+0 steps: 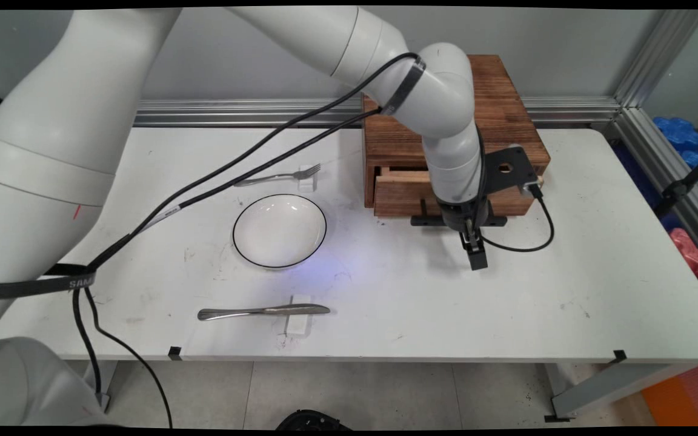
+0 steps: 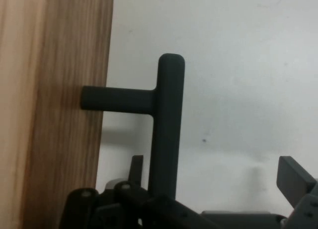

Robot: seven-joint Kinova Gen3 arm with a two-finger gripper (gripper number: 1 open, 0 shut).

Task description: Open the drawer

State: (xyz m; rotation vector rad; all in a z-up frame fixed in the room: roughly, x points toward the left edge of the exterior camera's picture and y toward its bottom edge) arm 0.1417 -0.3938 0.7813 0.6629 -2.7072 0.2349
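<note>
Wooden box (image 1: 500,121) is set at the back of the counter (image 1: 597,290), against the wall. Its drawer (image 1: 403,194) is seen pulled out a little; a strip of the drawer's top edge is exposed. The end effector (image 1: 476,257) is held low in front of the drawer, released. In the hand view its fingers (image 2: 293,179) are spread wide to either side of the black handle (image 2: 166,114), with no contact that can be made out. Nothing is gripped.

Left of the box, a white bowl (image 1: 279,230) is noted, with a fork (image 1: 276,177) behind it and a knife (image 1: 264,312) in front, each propped on a small white block.
</note>
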